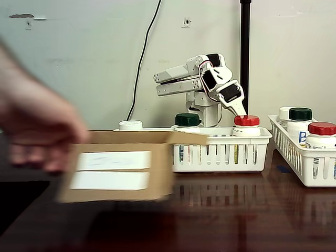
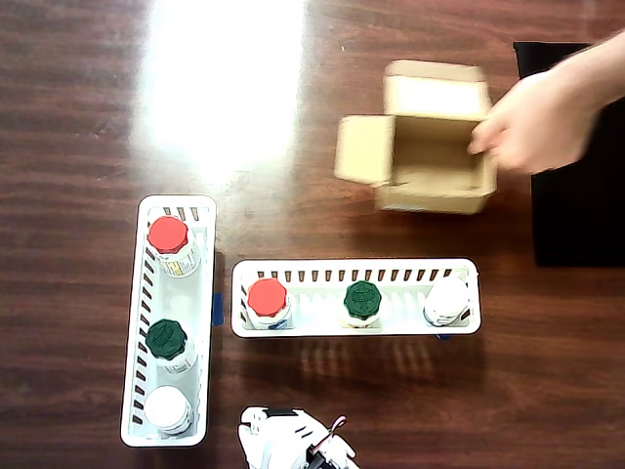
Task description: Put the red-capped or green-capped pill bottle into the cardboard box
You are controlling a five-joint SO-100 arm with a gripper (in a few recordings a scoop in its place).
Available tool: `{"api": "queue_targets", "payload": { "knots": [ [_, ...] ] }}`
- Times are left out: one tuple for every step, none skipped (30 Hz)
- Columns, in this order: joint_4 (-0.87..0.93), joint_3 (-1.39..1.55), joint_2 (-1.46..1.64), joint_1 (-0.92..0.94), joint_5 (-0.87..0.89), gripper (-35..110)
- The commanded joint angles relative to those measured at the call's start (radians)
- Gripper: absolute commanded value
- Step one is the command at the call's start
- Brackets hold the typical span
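Six bottles stand upright in two white baskets on a dark, glossy wooden table [image 2: 88, 117]. In the overhead view, the horizontal basket [image 2: 355, 268] holds, left to right, the red-capped pill bottle [image 2: 267, 297], a green-capped bottle [image 2: 361, 300] and a white-capped bottle [image 2: 447, 301]. The pill bottle's long axis is vertical, cap pointing straight up, and it sits at the left end of this basket; in the fixed view it appears at the basket's right end [image 1: 247, 124]. The vertical basket [image 2: 136, 322] at the left of the overhead view holds a second red-capped bottle [image 2: 169, 235], a second green-capped bottle [image 2: 166, 339] and a second white-capped bottle [image 2: 167, 407].

The cardboard box [image 2: 420, 147] sits beyond the baskets, open, its flaps spread, with a person's hand [image 2: 532, 122] gripping its right side. In the fixed view the box [image 1: 115, 168] is blurred and shows two white labels on its front, the hand [image 1: 37, 126] at its left.

The white arm [image 1: 197, 76] is folded beside the horizontal basket, and the gripper [image 1: 239, 107] points down just above the table; whether the jaws are parted or closed, I cannot tell. A bright glare lies on the table in the overhead view. Behind stands a pale wall [image 1: 79, 52] with a black cable [image 1: 144, 58] and a dark pole [image 1: 245, 52].
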Motion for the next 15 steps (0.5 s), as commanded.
{"api": "queue_targets", "payload": {
  "knots": [
    [-0.322, -0.002, 0.061, 0.976, 0.986, 0],
    [-0.325, -0.002, 0.061, 0.979, 0.989, 0],
    [-0.328, -0.002, 0.061, 0.980, 0.991, 0],
    [-0.331, -0.002, 0.061, 0.983, 0.994, 0],
    [-0.336, -0.002, 0.061, 0.986, 0.997, 0],
    [-0.336, -0.002, 0.061, 0.989, 1.002, 0],
    [-0.336, -0.002, 0.061, 0.992, 1.003, 0],
    [-0.336, -0.002, 0.061, 0.994, 1.003, 0],
    [-0.336, -0.002, 0.061, 0.994, 1.003, 0],
    [-0.336, -0.002, 0.061, 0.996, 1.003, 0],
    [-0.336, -0.002, 0.061, 0.996, 1.003, 0],
    [-0.336, -0.002, 0.061, 0.996, 1.003, 0],
    [-0.336, -0.002, 0.061, 0.994, 1.003, 0],
    [-0.336, -0.002, 0.061, 0.994, 1.006, 0],
    [-0.336, -0.002, 0.061, 0.992, 1.012, 0]
  ]
}}
